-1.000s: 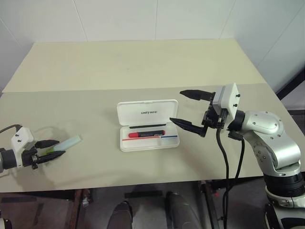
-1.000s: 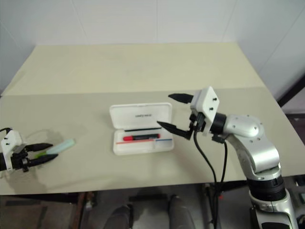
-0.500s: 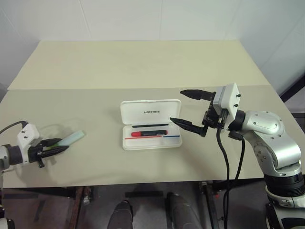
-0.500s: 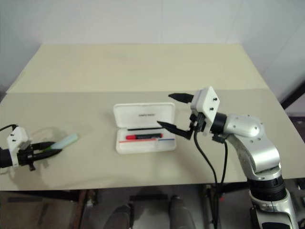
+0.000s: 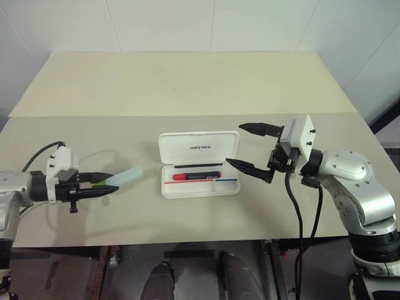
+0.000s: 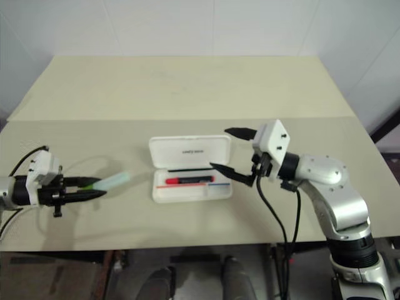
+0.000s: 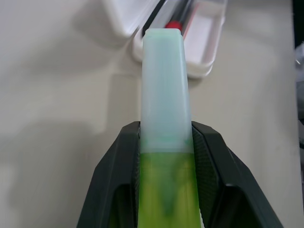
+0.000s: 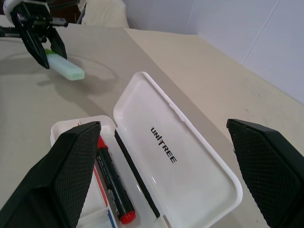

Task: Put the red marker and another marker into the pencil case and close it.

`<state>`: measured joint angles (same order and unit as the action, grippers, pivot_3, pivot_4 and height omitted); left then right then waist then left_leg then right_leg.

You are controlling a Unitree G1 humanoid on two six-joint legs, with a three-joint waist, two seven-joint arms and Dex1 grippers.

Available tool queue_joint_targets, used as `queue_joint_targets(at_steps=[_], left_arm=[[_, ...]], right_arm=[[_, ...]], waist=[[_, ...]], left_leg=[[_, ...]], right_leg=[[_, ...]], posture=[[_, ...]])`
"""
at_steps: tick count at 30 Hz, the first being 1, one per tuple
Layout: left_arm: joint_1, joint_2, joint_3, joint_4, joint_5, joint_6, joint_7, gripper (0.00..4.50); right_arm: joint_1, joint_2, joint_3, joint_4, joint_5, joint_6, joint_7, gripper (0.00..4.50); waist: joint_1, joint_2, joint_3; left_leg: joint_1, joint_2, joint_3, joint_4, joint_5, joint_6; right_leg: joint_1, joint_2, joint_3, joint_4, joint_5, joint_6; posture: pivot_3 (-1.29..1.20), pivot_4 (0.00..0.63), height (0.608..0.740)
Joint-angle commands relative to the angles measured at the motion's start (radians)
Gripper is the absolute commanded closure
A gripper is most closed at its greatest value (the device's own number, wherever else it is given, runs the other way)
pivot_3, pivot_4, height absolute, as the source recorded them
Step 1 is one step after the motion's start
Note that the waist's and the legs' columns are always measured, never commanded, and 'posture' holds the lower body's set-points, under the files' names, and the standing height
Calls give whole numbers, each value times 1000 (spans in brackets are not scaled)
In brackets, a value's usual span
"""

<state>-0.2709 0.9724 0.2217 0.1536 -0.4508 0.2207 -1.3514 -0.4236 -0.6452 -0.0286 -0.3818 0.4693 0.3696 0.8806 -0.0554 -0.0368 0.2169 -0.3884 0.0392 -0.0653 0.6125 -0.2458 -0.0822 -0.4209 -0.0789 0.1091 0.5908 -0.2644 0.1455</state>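
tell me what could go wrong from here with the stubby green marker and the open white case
The left gripper pinches the stubby light green marker only at its rear, so it could tip or slip in transit. The white plastic hinged case already holds the red-capped black marker, so the green one may land on it. The open right gripper beside the case could crowd the drop.

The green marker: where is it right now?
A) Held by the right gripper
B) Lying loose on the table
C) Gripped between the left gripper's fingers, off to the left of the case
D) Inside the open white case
C: the green marker sticks out from the left gripper, whose fingers clamp its sides, left of the pencil case.
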Motion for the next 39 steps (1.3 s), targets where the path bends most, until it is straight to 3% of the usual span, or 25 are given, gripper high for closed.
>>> queue_joint_targets(at_steps=[1,14,25,39], left_arm=[[-69,-30,-57,-63,-2,6,-9,3464],[-211,-141,-253,-75,47,-3,-44,3464],[-308,-258,-349,-106,148,51,94,3464],[-350,-309,-412,-135,192,100,132,3464]], right_arm=[[39,-24,-51,-36,5,-16,-5,0],[308,-148,-188,-186,78,9,57,0],[428,-155,-261,-266,140,54,25,0],[424,-176,-249,-250,138,51,48,0]], waist=[[4,0,0],[3,0,0],[11,-1,0],[24,-1,0]], left_leg=[[0,0,0,0,0,0],[-1,0,0,2,0,0],[-1,0,0,4,1,0],[0,0,0,9,1,0]], right_leg=[[0,0,0,0,0,0],[0,1,1,0,1,3],[1,1,1,0,1,2],[5,1,1,-2,1,1]], posture=[[0,150,740],[0,150,740],[0,150,740],[0,150,740]])
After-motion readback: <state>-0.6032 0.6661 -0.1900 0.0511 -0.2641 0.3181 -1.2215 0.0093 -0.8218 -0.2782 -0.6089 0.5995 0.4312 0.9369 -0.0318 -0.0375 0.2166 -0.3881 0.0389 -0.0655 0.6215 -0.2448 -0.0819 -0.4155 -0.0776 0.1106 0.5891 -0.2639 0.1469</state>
